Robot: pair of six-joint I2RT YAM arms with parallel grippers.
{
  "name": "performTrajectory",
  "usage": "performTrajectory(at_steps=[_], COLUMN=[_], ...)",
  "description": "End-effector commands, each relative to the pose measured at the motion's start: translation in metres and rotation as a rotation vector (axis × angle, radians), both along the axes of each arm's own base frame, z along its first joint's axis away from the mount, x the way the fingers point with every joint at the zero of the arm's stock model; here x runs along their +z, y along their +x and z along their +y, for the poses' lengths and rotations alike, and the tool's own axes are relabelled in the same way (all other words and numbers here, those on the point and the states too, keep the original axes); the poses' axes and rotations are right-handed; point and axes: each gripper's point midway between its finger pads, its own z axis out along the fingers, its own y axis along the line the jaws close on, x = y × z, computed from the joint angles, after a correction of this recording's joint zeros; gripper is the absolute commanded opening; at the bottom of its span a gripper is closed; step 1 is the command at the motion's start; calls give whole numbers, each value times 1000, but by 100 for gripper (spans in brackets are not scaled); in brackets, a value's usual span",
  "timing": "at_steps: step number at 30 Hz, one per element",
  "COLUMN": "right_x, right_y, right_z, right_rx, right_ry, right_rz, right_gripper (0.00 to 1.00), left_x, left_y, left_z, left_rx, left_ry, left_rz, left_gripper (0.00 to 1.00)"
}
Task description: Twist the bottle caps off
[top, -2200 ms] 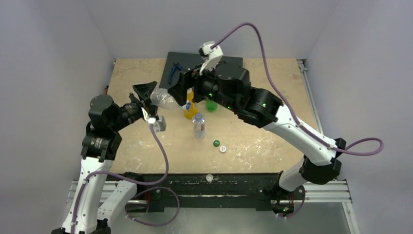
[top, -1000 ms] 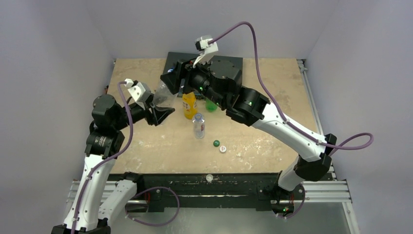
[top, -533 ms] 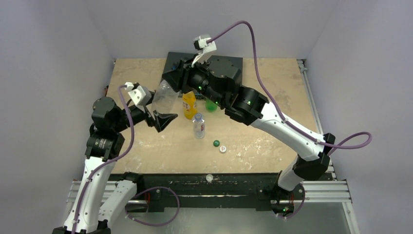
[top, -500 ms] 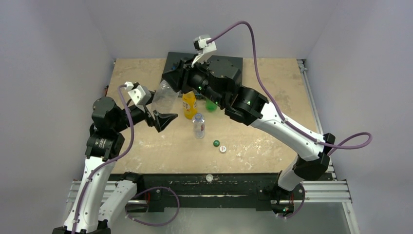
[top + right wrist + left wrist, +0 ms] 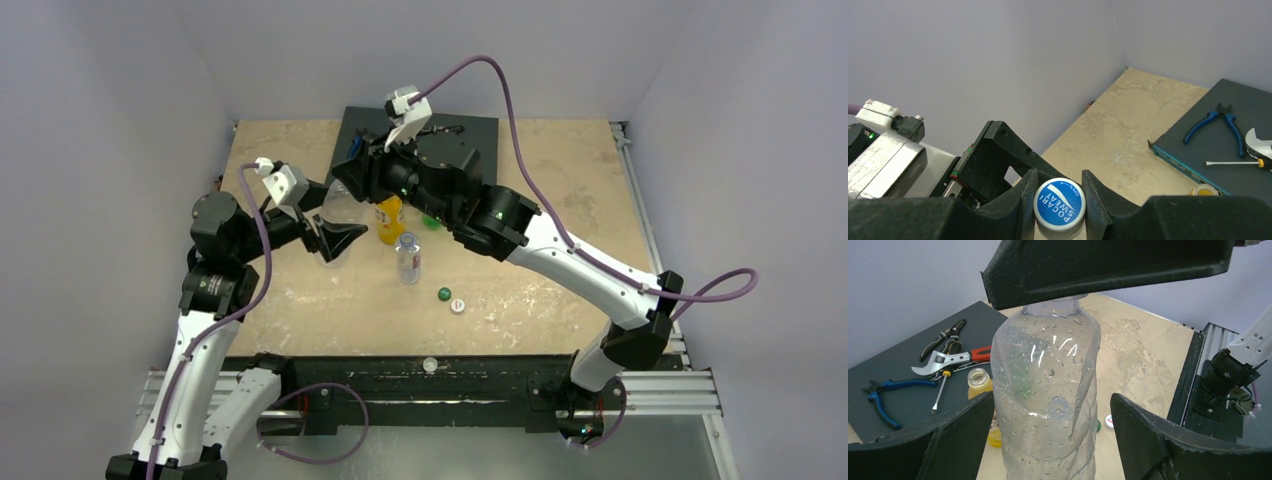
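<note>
A large clear bottle [image 5: 1048, 390] is held upright above the centre-left of the table, also in the top view [image 5: 338, 212]. My left gripper [image 5: 1052, 399] is open around its body, with a gap showing at the right finger [image 5: 1158, 440]. My right gripper [image 5: 1059, 182] reaches in from the side and is shut on the bottle's blue cap [image 5: 1059, 205]. An orange-yellow bottle [image 5: 389, 215] stands uncapped beside it. A green bottle [image 5: 432, 217] and a small clear bottle [image 5: 407, 258] stand nearby. A dark green cap [image 5: 444, 294] and a white cap [image 5: 457, 305] lie loose on the table.
A dark mat [image 5: 478, 132] at the back of the table holds blue pliers [image 5: 1208, 122], a screwdriver [image 5: 1233, 163] and other hand tools [image 5: 945, 360]. Grey walls close in the back and both sides. The right arm [image 5: 560, 250] stretches across the table's right half.
The right gripper has closed on the blue cap. The left gripper let go of the clear bottle, opened wide, and now brackets its body again. The bottle went from tilted to upright.
</note>
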Motion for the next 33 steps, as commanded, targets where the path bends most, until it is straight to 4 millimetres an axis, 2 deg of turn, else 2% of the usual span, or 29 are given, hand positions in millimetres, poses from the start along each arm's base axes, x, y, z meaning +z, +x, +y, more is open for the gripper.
performTrajectory(at_steps=[1, 7, 11, 12, 14, 17, 20, 28, 33], right_x=[28, 27, 27, 29, 36, 46, 52, 47, 49], right_y=[-7, -9, -8, -7, -5, -1, 6, 13, 10], right_z=[-2, 6, 5, 3, -1, -6, -8, -6, -5], right_rx=[18, 35, 25, 10, -8, -50, -92, -126, -110], right_ry=[57, 56, 57, 62, 85, 117, 115, 112, 122], right_rz=[-55, -55, -52, -53, -56, -35, -29, -9, -14], right_gripper=[19, 19, 22, 27, 45, 50, 51, 44, 44], left_x=[22, 23, 25, 25, 24, 20, 20, 28, 27], left_y=[-1, 4, -1, -3, -5, -8, -5, 3, 9], left_z=[-4, -8, -11, -10, -10, -8, -3, 4, 6], left_rx=[-32, -53, -90, -91, -92, -84, -36, 36, 59], left_ry=[-18, -25, -24, -20, -7, 7, 11, -4, -13], left_rz=[-56, -44, -47, -49, -56, -65, -78, -105, -88], left_gripper=[81, 52, 44, 40, 35, 35, 36, 35, 33])
